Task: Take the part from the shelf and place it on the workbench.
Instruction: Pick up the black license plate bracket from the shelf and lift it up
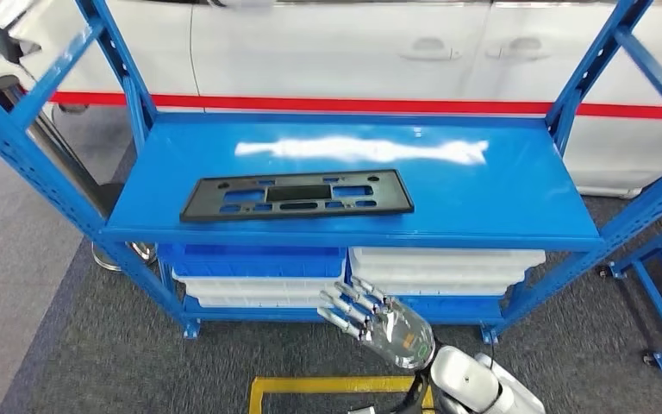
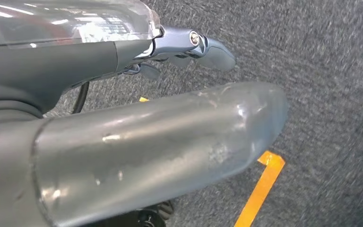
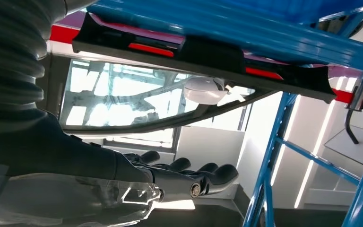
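The part [image 1: 296,195], a flat black plate with several cut-out windows, lies flat on the upper board of the blue shelf [image 1: 483,198], toward its left half and near the front edge, so I judge the task is only at its beginning: nothing is taken yet, and the carrying and the placing on the workbench are all left to do. I cannot see the workbench from here. My right hand [image 1: 377,321] is raised in front of the shelf but lower than the board where the part lies, at the level of the blue and white bins [image 1: 259,267] on the lower board. Its fingers [image 1: 345,304] are stretched out and apart, pointing toward the shelf, and they hold nothing. In the right wrist view this hand [image 3: 179,177] looks up from under the board, and the edge of the part [image 3: 203,56] shows there at the front of the shelf, well apart from my fingers. My left hand [image 2: 137,142] hangs down over the grey carpet, near a yellow floor line [image 2: 262,189]; I see the thick thumb and several fingertips, with nothing in them, but whether the fingers are spread or curled I cannot tell. I think my right hand must rise above the board before it can reach the part.
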{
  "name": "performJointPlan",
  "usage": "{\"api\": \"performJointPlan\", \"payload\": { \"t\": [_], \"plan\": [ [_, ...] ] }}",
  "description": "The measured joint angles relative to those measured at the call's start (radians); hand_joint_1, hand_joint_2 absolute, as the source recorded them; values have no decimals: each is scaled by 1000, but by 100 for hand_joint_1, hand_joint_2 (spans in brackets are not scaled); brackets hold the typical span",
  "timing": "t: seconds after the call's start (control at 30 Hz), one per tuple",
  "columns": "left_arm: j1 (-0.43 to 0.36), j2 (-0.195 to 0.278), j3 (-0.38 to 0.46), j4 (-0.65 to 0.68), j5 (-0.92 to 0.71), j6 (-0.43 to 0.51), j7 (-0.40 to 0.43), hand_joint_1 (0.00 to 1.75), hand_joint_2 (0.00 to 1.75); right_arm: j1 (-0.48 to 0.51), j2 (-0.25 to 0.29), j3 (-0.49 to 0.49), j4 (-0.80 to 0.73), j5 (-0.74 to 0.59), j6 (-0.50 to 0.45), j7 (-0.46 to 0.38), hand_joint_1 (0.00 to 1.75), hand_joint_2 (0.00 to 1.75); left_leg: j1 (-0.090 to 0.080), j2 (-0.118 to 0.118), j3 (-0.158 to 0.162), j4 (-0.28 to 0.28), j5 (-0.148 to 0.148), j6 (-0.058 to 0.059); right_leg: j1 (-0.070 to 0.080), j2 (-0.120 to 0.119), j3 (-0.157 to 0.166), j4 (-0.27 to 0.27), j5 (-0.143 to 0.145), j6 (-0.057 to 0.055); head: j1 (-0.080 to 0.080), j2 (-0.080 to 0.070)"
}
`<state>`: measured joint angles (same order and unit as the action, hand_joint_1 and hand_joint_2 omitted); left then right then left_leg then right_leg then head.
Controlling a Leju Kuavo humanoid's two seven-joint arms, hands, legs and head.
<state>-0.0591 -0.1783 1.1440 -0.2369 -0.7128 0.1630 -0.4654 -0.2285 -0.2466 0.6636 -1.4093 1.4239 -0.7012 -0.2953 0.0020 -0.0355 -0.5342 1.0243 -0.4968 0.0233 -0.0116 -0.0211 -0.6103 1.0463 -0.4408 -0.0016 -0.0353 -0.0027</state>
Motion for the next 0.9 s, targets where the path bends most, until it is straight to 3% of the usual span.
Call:
{"api": "performJointPlan", "payload": {
  "t": [0.1,0.17,0.23,0.27,0.3,0.33,0.37,0.4,0.47,0.6,0.67,0.77,0.8,0.83,0.9],
  "plan": [
    [-1,-1,1,0,-1,0,-3,0,0,-1,0,-2,2,-5,0,-4,0,175,0,5,7,-3,-11,-19,-2,3,16,-22,-14,-6,0,0],
    [-3,-2,1,0,-3,0,-4,0,0,-4,-3,-3,5,-13,0,-7,0,175,-1,12,-11,51,-43,-31,-8,0,32,-34,-17,-14,0,0],
    [-3,-4,1,0,-4,0,-5,0,0,-8,-7,-3,12,-24,0,-13,0,175,1,17,-80,179,-97,-40,-8,-5,42,-37,-25,-21,0,0],
    [-2,-5,1,0,-5,0,-5,0,0,-10,-9,-2,16,-28,0,-15,0,175,2,18,-119,239,-114,-43,-8,-6,47,-37,-30,-22,0,0],
    [-1,-6,1,0,-6,0,-5,0,0,-10,-9,-1,20,-31,0,-17,0,175,2,18,-145,271,-111,-44,-8,-7,53,-37,-35,-23,0,0],
    [1,-6,1,0,-6,0,-5,0,0,-11,-9,0,24,-32,0,-18,0,175,2,18,-153,263,-86,-45,-8,-7,60,-36,-41,-22,0,0],
    [1,-6,1,0,-7,0,-5,0,0,-11,-9,1,27,-32,0,-19,0,175,2,18,-141,216,-43,-44,-8,-6,69,-36,-47,-20,0,0],
    [2,-6,1,0,-7,0,-5,0,0,-12,-9,2,29,-33,0,-19,0,175,2,17,-118,146,5,-41,-8,-6,78,-36,-53,-18,0,0],
    [2,-6,1,0,-8,0,-5,0,0,-16,-9,3,33,-33,0,-19,0,175,-2,15,-77,35,60,-31,-5,-4,89,-33,-66,-8,0,0],
    [1,-8,1,0,-10,0,-6,0,0,-24,-8,4,38,-34,0,-21,0,175,-4,12,-60,-2,62,-3,-3,-2,95,-35,-76,12,0,0],
    [0,-11,1,0,-10,0,-6,0,0,-26,-4,3,39,-35,-1,-21,0,175,3,12,-48,-14,62,11,-5,2,76,12,-104,18,0,0],
    [-1,-12,1,0,-10,0,-7,0,0,-25,2,3,44,-35,-1,-22,0,175,3,11,-36,-18,55,22,-12,10,-28,200,-173,25,0,0],
    [-1,-12,1,0,-10,0,-7,0,0,-24,2,3,46,-35,-1,-22,0,175,2,10,-31,-18,51,22,-14,10,-58,240,-174,26,0,0],
    [0,-12,1,0,-10,-1,-7,0,0,-23,3,3,48,-36,-1,-22,0,175,2,9,-25,-18,46,21,-15,10,-71,245,-156,27,0,0],
    [1,-13,2,0,-10,-2,-7,0,0,-24,3,3,49,-39,-1,-23,0,175,2,6,-8,-18,34,17,-18,8,-43,148,-69,24,0,0]
  ]
}}
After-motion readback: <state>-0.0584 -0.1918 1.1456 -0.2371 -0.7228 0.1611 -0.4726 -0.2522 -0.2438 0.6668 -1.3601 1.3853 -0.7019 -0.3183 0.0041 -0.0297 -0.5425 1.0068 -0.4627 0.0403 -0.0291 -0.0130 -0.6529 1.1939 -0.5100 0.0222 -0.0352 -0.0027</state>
